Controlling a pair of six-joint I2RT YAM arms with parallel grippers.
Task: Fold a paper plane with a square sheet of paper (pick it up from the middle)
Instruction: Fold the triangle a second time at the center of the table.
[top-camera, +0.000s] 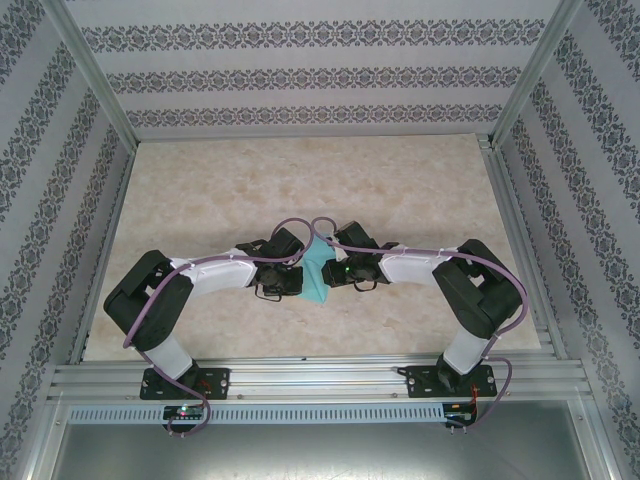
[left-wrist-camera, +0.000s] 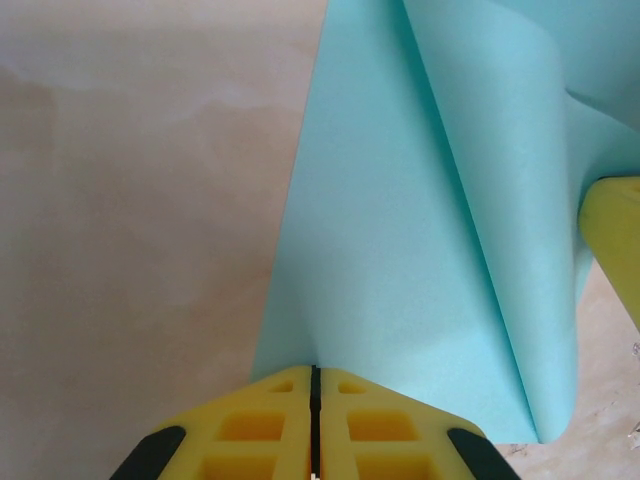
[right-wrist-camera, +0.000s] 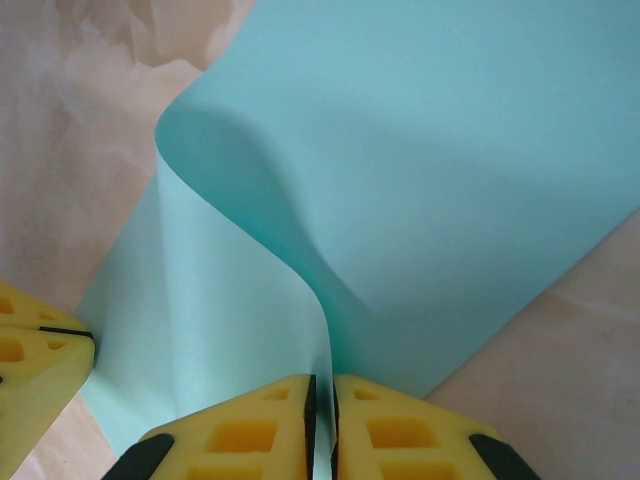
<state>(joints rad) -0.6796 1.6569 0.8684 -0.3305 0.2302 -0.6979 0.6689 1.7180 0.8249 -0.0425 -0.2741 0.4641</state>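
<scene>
The teal square sheet of paper (top-camera: 318, 280) rests on the table between my two grippers at the middle. My left gripper (top-camera: 304, 272) is shut on one edge of it; in the left wrist view the yellow fingers (left-wrist-camera: 280, 400) pinch the sheet (left-wrist-camera: 400, 230), which shows a long crease and curls over at the right. My right gripper (top-camera: 333, 270) is shut on a bent fold of the sheet (right-wrist-camera: 420, 150), with the paper squeezed between its fingers (right-wrist-camera: 260, 410). The two grippers face each other a short way apart.
The marble-patterned table (top-camera: 300, 180) stretches bare behind and beside the arms. Aluminium frame rails (top-camera: 320, 375) run along the near edge, and patterned walls close in the left, right and back.
</scene>
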